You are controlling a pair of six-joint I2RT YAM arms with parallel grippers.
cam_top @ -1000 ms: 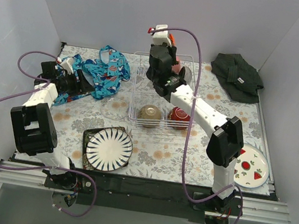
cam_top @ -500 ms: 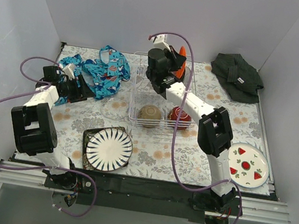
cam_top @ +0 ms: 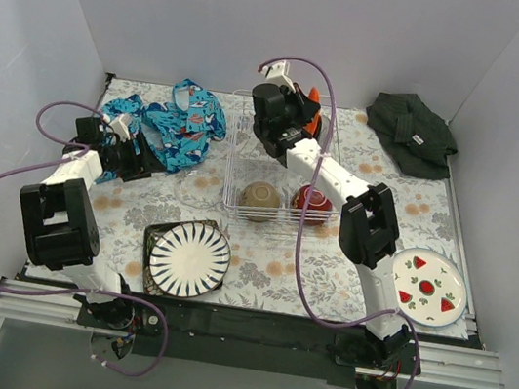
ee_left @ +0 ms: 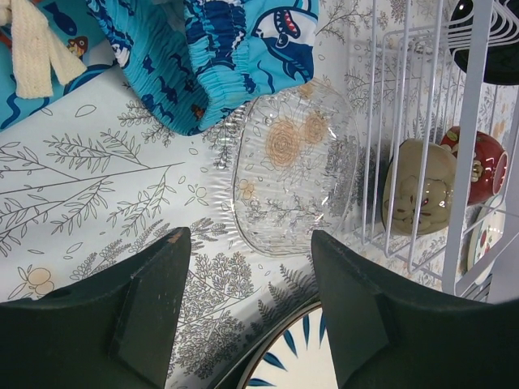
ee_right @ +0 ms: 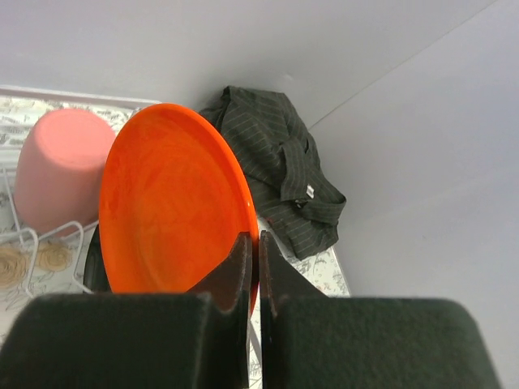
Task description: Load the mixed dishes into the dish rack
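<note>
Orange plate (ee_right: 174,203) pinched by its rim in right pincer (ee_right: 253,243), on edge above dish rack (cam_top: 233,156) far end, likely for slotting upright | left pincer (ee_left: 246,243) spread, empty, above bench (ee_left: 81,203)

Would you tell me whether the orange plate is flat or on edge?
On edge: the right gripper pinches the orange plate by its rim; from above only a sliver shows.

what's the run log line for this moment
right gripper: shut on round orange plate, upright at far end of white wire dish rack | left gripper: open, empty, clear glass dish ahead
</note>
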